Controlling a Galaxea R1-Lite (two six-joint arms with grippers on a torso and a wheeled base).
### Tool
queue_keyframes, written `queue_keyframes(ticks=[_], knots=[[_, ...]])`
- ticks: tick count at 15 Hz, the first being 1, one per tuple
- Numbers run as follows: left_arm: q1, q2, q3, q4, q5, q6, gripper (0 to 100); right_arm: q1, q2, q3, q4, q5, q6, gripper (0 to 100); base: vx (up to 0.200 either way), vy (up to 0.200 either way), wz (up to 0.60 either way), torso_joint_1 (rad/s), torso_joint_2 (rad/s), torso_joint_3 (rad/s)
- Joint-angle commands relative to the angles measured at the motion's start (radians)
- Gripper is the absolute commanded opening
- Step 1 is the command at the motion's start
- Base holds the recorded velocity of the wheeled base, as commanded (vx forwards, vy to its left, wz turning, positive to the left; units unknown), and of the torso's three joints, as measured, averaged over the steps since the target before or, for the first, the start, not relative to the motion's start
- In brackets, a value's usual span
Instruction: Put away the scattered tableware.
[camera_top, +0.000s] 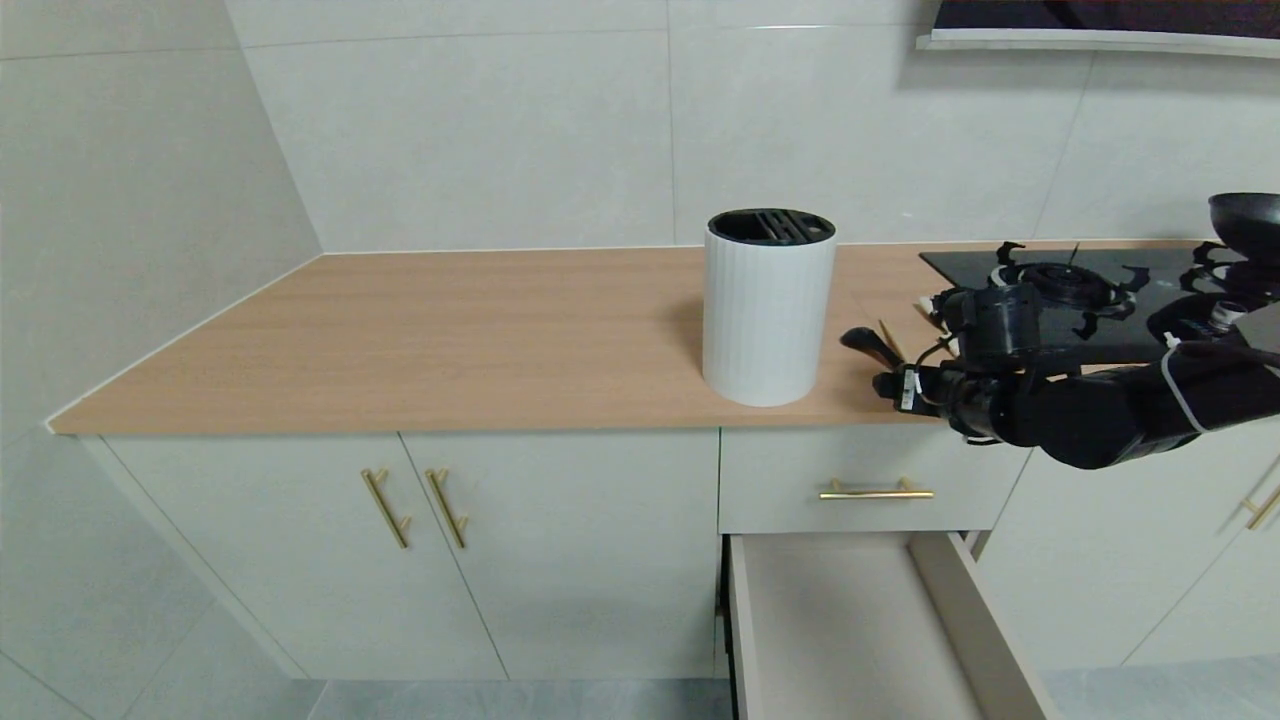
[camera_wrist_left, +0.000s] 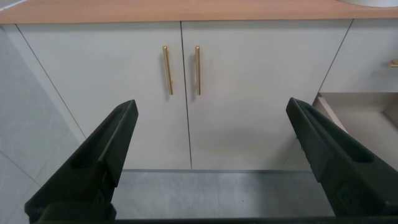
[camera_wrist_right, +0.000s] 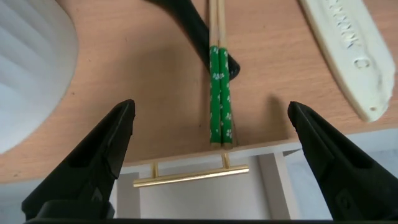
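Two hands are out, both spread wide and holding nothing. Lowest and nearest, the left hand (camera_wrist_left: 211, 109) hangs in front of the cupboard doors (camera_wrist_left: 186, 93) with their pair of gold handles, its fingers well apart. To the right of those doors an open drawer (camera_top: 850, 620) juts out, and a shut drawer (camera_top: 876, 491) with a gold bar handle sits above it. Just over that handle, at the front edge of the bench (camera_top: 450, 340), the right hand (camera_wrist_right: 211, 109) hovers with its fingers straddling a pair of chopsticks (camera_wrist_right: 221, 93). They lie side by side on the wood, their green patterned ends at the bench edge. A black utensil (camera_wrist_right: 199, 31) lies slantwise against them, touching, though I cannot tell which rests on top. A white oblong piece (camera_wrist_right: 354, 56) lies near the chopsticks and apart from them. Just left of this cluster a tall white ribbed holder (camera_top: 768, 305) with a black slotted top stands upright. Farther right and back sits a black gas hob (camera_top: 1070, 285), with a dark pot (camera_top: 1245, 220) on its far burner.
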Motion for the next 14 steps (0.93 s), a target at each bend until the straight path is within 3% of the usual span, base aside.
queue_keyframes(ticks=[1, 6, 7, 14], knots=[[0.000, 0.000, 0.000, 0.000, 0.000, 0.000, 100, -0.006, 0.012, -0.002, 0.000, 0.000, -0.001, 100, 0.000, 0.000, 0.00, 0.000, 0.00, 0.000], [0.000, 0.000, 0.000, 0.000, 0.000, 0.000, 100, -0.009, 0.009, -0.004, -0.003, 0.000, 0.001, 100, 0.000, 0.000, 0.00, 0.000, 0.00, 0.000], [0.000, 0.000, 0.000, 0.000, 0.000, 0.000, 100, -0.009, 0.007, -0.004, -0.003, 0.000, 0.001, 0, 0.000, 0.000, 0.00, 0.000, 0.00, 0.000], [0.000, 0.000, 0.000, 0.000, 0.000, 0.000, 100, -0.009, 0.002, -0.004, -0.003, 0.000, 0.002, 0, 0.000, 0.000, 0.00, 0.000, 0.00, 0.000]])
